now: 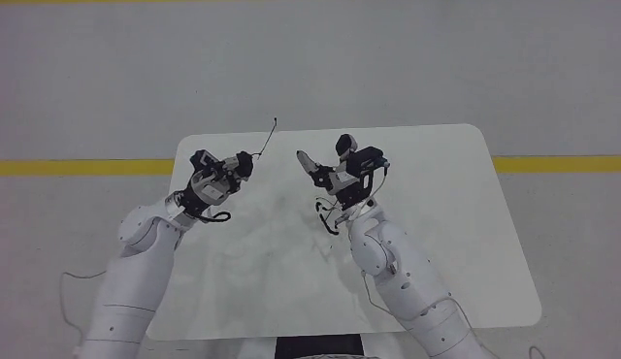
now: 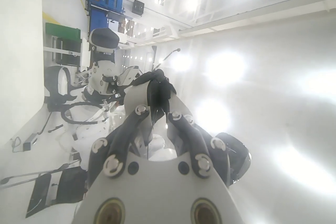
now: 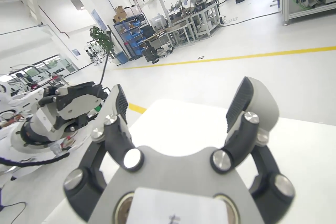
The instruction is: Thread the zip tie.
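Likely light, thin, springy: zip tie (image 1: 267, 136) pinched low by L jaws, free end sticking out; R jaws spread, empty — best gripped near the tip.

Top view: overhead, looking down on the bench (image 1: 456, 194). Wrist views: close behind own jaws. Right wrist shares the bench.

The thin black zip tie (image 1: 267, 138) juts, slightly bowed, from the clamped left pincer (image 1: 242, 165).
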You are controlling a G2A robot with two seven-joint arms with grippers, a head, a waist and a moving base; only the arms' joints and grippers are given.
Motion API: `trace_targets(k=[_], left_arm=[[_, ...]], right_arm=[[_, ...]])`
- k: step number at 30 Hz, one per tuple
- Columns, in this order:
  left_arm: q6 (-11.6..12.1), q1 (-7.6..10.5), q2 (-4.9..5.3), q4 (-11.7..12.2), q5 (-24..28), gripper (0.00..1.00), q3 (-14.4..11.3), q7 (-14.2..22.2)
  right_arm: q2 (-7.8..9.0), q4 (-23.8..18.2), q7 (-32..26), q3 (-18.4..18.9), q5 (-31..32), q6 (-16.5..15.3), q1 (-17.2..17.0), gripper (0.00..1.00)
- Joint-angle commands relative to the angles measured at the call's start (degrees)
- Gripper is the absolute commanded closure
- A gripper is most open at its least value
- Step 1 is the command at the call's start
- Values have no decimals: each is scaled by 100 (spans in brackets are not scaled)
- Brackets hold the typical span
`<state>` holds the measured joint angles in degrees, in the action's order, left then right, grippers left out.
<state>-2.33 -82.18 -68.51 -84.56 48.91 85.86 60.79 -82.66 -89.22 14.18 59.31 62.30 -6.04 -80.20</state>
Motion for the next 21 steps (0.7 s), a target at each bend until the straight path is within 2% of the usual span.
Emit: trace_targets(k=[1,6,9,12,17,18,21], left_arm=[[7,3,3,-6,-17,100,-1,9],[-8,0,1,-7,10,100,-8,-23],[-425,-25,-15,-51,525,100,-51,-251],[-896,-60,-14,-43,1061,100,-31,-291],[-1633,-158,33,-60,1439,100,10,-125],[-1715,-199,43,-53,1548,100,8,-88],[-1715,-272,80,-22,1877,100,-92,-106]], right_arm=[[0,-2,-6,0,-10,-6,-1,0],[0,-2,-6,0,-10,-6,-1,0],[13,-50,94,-50,289,-90,-7,0],[47,-15,203,-130,958,-199,29,0],[68,56,272,-289,1690,-225,101,0],[70,82,265,-323,1838,-193,126,0],[58,114,326,-418,2064,-84,178,0]])
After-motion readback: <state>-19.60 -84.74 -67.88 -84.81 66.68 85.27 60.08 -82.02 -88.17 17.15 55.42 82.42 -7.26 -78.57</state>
